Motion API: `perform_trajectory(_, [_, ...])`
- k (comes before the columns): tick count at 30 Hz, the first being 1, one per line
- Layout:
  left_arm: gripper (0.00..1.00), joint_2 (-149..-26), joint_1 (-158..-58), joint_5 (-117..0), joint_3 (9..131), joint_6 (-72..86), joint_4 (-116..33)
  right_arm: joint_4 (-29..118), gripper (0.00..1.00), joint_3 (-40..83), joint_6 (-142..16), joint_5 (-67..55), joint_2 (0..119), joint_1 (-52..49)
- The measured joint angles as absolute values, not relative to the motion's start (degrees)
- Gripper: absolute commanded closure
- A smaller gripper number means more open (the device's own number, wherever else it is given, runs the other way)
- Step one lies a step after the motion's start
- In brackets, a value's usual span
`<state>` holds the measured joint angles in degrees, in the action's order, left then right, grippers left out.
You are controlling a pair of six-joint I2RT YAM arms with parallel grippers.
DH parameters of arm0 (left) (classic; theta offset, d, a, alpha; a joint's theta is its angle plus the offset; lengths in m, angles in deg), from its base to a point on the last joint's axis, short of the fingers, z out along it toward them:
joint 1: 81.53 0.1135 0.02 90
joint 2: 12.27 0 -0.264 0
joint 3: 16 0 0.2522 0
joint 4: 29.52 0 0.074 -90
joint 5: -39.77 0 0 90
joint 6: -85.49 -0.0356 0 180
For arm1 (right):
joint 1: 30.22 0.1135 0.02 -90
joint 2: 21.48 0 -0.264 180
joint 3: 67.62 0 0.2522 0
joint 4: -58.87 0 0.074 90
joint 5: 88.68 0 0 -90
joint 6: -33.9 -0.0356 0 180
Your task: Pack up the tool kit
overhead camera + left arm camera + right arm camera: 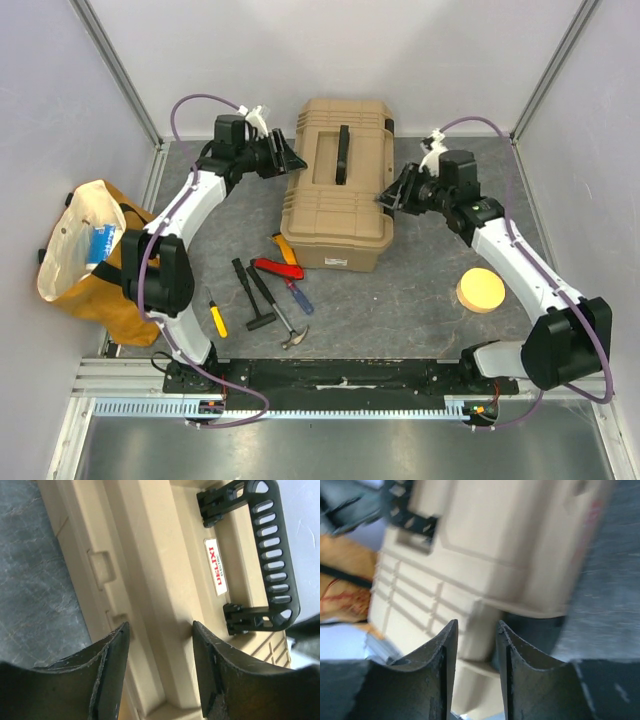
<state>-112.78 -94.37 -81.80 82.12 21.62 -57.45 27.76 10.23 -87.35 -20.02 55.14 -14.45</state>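
we find the toolbox [485, 545] smeared by blur in the right wrist view | left wrist view cuts it off at top and bottom | we cannot tell what the bag [65, 265] holds

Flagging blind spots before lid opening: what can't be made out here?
- Toolbox contents: lid shut, every view.
- Right end effector contact with toolbox: right wrist view blurred.
- Bag contents: top view, its wall hides most.
- Loose tools: top view, overlapping, small.

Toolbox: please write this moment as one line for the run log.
toolbox: closed | left end effector: open, left of it | right end effector: open, right of it | tools: on table
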Motion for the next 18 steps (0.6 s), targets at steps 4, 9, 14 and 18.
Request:
perform_trajectory(4, [0.4, -115.9, -94.52, -81.49, 86.18, 21.25, -57.95, 30.91, 0.58, 8.07, -88.7, -21.97, 54.61, -11.08])
perform_trajectory(9, [0.29, -117.02, -94.74, -80.38, 88.26, 20.27, -59.4, 30.63, 0.38, 8.02, -91.48, -17.2, 53.85, -9.59])
perform_trajectory(14, [0.1, -116.91, -95.13, -79.33, 89.61, 19.18, -61.12, 29.08, 0.1, 11.24, -94.87, -9.84, 53.35, -11.87])
perform_trajectory(18, [0.07, -116.47, -95.29, -76.36, 90.53, 18.0, -61.38, 27.92, 0.02, 14.08, -96.92, -5.14, 53.35, -18.36])
